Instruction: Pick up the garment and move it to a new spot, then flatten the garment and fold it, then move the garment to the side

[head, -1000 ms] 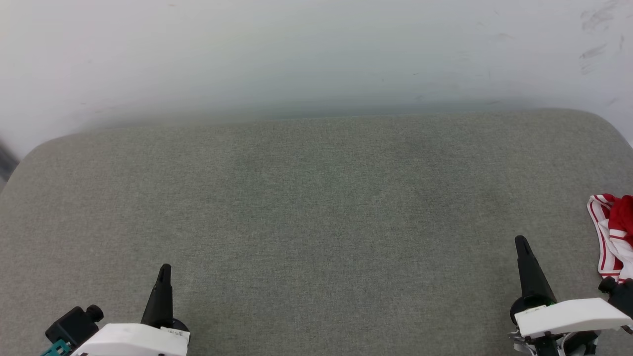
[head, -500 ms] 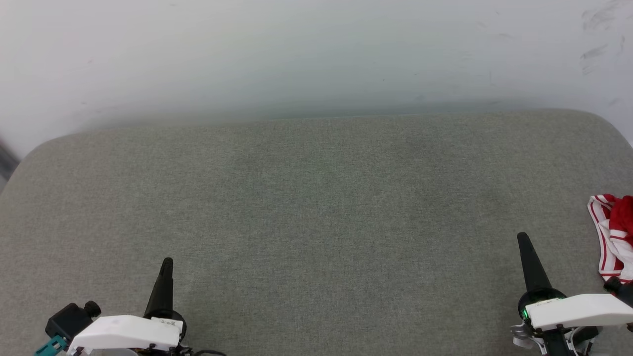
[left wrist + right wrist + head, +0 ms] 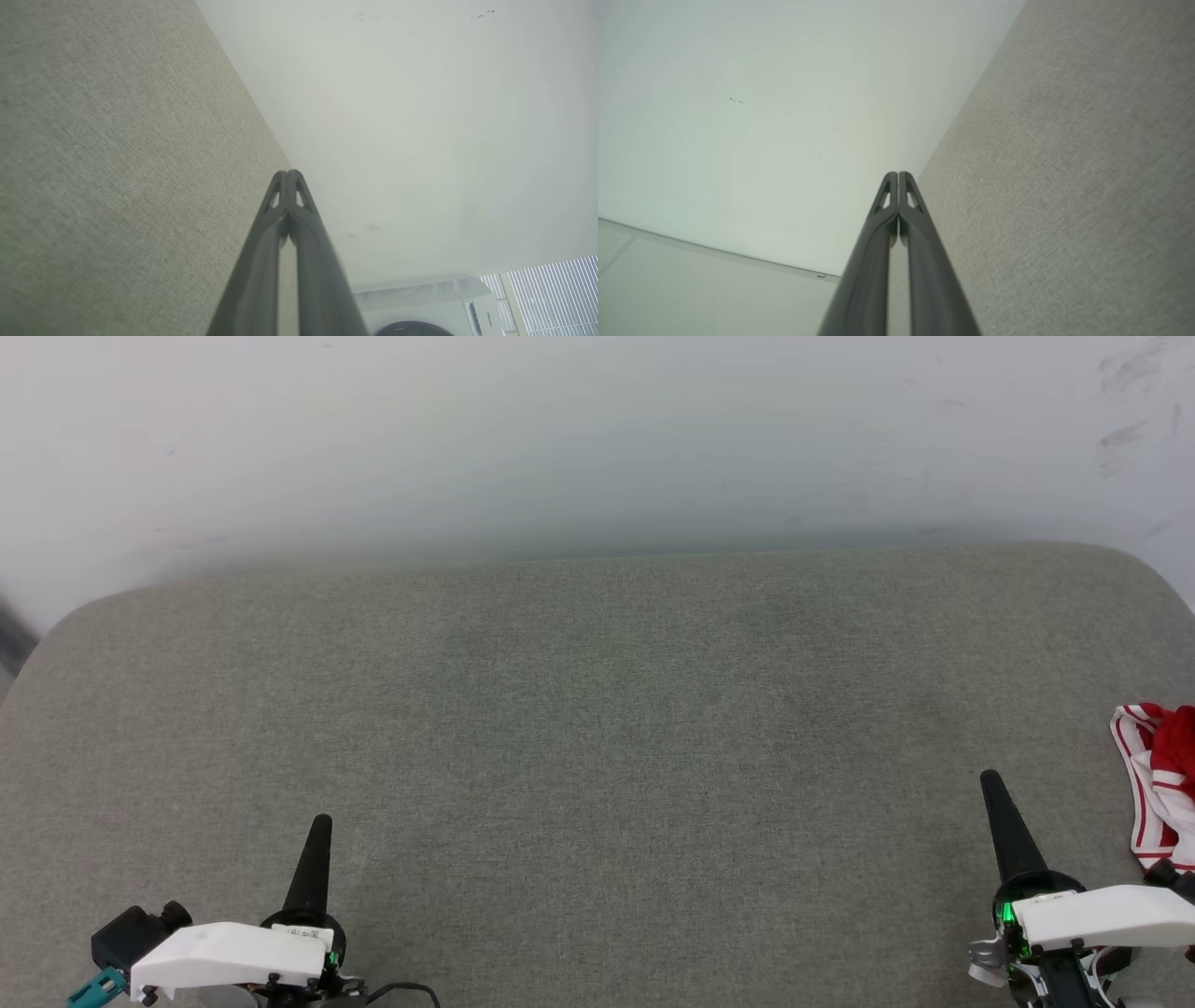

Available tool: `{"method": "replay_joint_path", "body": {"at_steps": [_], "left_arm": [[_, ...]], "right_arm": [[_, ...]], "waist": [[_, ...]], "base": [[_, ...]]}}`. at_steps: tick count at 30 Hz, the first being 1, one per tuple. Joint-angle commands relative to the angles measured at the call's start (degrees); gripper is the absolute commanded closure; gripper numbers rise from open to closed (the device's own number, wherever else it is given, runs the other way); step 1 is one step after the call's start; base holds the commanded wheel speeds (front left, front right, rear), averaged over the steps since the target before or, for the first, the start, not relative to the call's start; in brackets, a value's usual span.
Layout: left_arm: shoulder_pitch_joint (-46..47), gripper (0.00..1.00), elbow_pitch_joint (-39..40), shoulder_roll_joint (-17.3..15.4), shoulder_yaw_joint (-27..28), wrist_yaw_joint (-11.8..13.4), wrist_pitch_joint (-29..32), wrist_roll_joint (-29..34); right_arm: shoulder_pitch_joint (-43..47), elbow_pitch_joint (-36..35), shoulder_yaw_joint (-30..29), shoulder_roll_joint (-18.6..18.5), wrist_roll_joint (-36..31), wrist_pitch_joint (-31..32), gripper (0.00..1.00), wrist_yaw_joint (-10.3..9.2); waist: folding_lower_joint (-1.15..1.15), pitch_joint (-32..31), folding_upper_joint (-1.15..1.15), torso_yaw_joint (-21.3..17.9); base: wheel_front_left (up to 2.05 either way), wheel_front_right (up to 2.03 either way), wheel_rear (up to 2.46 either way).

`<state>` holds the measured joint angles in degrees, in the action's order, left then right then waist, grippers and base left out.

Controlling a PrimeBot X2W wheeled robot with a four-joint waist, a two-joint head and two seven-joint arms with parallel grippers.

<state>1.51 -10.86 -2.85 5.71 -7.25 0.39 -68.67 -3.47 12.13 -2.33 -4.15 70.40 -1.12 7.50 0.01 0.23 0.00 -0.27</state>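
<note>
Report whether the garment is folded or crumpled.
Crumpled: the garment lies in a loose heap with its striped trim curling; the rest is cut off by the picture's edge.

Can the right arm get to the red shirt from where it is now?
Probably yes. The shirt lies on the gray surface just right of the right gripper, nothing between them; the shut jaws must open first.
</note>
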Motion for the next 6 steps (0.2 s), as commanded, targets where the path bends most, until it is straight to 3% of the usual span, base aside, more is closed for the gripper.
{"method": "replay_joint_path", "body": {"at_steps": [1, 6], "left_arm": [[1.4, 1.00, 0.1, -0.2, 0.1, -0.2, 0.5, -1.6], [1.8, 1.00, -0.3, -0.2, 0.2, -0.2, 1.1, -4.3]], "right_arm": [[-1.3, -0.1, -0.2, -0.3, 1.7, 0.4, 1.00, -0.01], [-1.6, 0.1, -0.5, -0.3, 4.4, 1.1, 1.00, -0.01]], "waist": [[0.00, 0.0, 0.00, 0.0], [0.00, 0.0, 0.00, 0.0]], "base": [[0.00, 0.00, 0.00], [0.00, 0.00, 0.00]]}}
